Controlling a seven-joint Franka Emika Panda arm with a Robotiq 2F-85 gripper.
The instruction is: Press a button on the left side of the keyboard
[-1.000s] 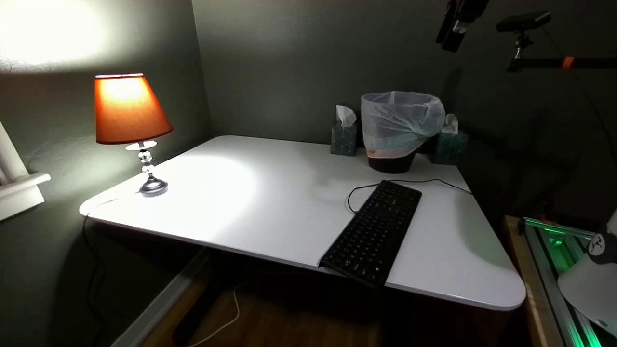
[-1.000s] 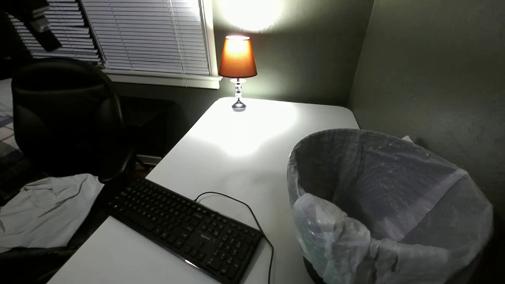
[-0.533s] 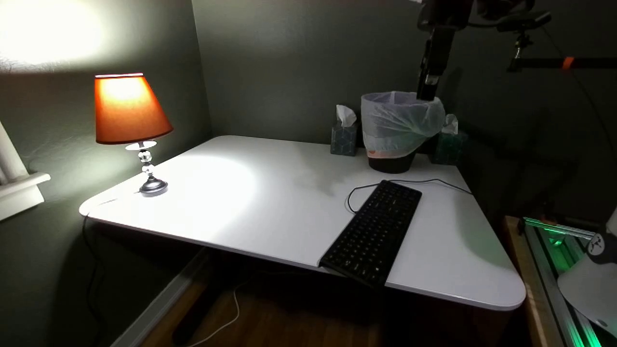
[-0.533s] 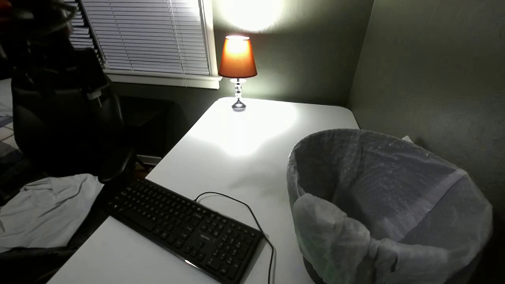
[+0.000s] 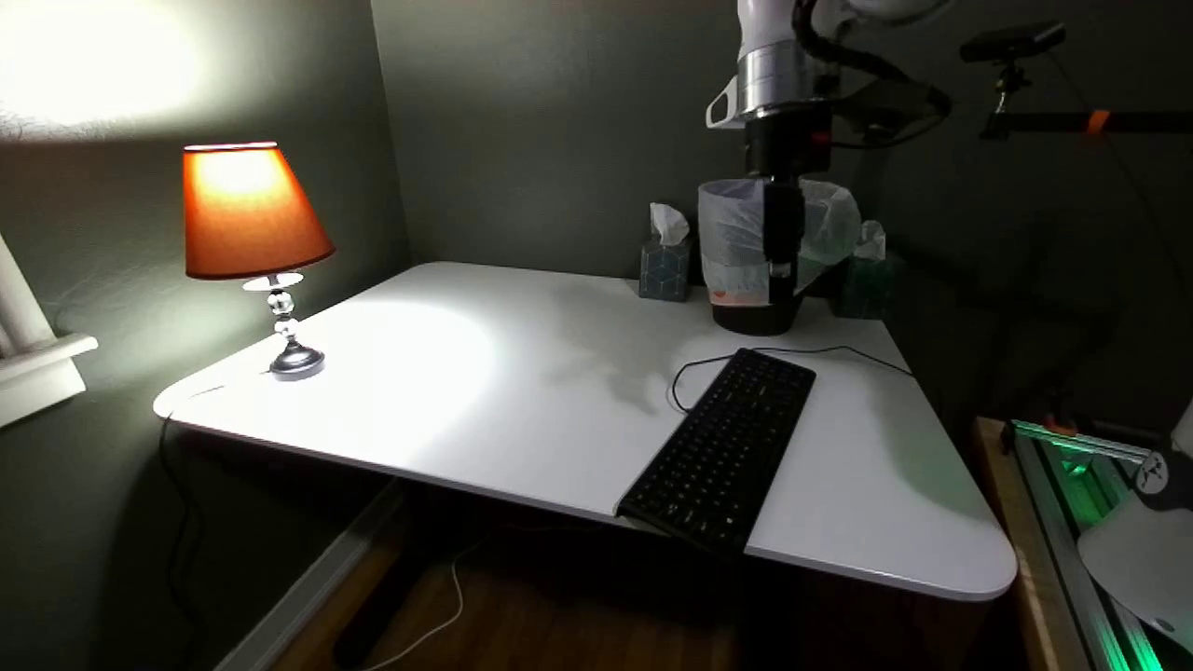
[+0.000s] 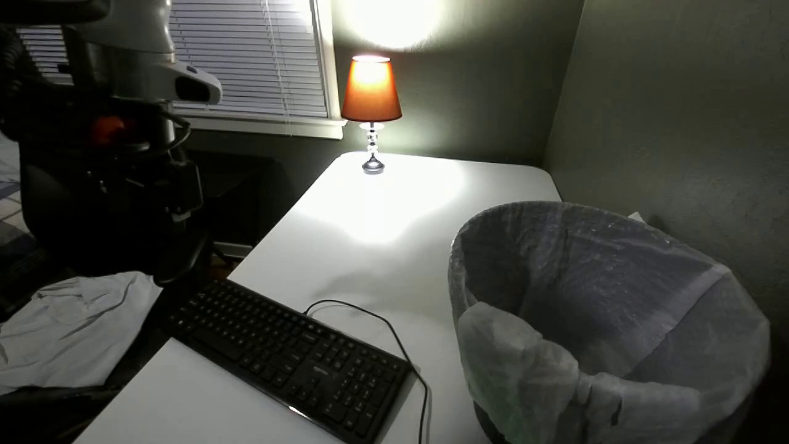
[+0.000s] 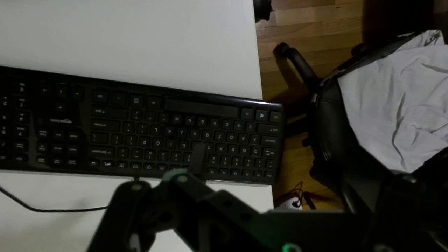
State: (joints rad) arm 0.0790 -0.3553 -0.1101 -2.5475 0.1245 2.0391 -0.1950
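The black keyboard lies on the white table in both exterior views (image 5: 722, 447) (image 6: 290, 357). Its left end overhangs the table edge. In the wrist view the keyboard (image 7: 150, 129) appears upside down, with its Esc, Tab and Ctrl end at the right. My gripper (image 5: 781, 280) points down in the air, well above the table, and touches nothing. In the wrist view the gripper (image 7: 292, 159) is open and empty. One dark finger overlaps the number row near the T key. The other finger is hard to make out against the dark chair.
A lined trash bin (image 5: 760, 233) stands behind the keyboard between two tissue boxes (image 5: 665, 270) (image 5: 867, 284). A lit orange lamp (image 5: 247, 214) stands at the table's far end. A black chair (image 6: 105, 203) with a white cloth (image 6: 74, 333) is beside the table edge. A cable (image 6: 363, 311) curves from the keyboard.
The arm has come down into view. In both exterior views the gripper has moved lower and turned from tilted to pointing straight down. The keyboard has not moved.
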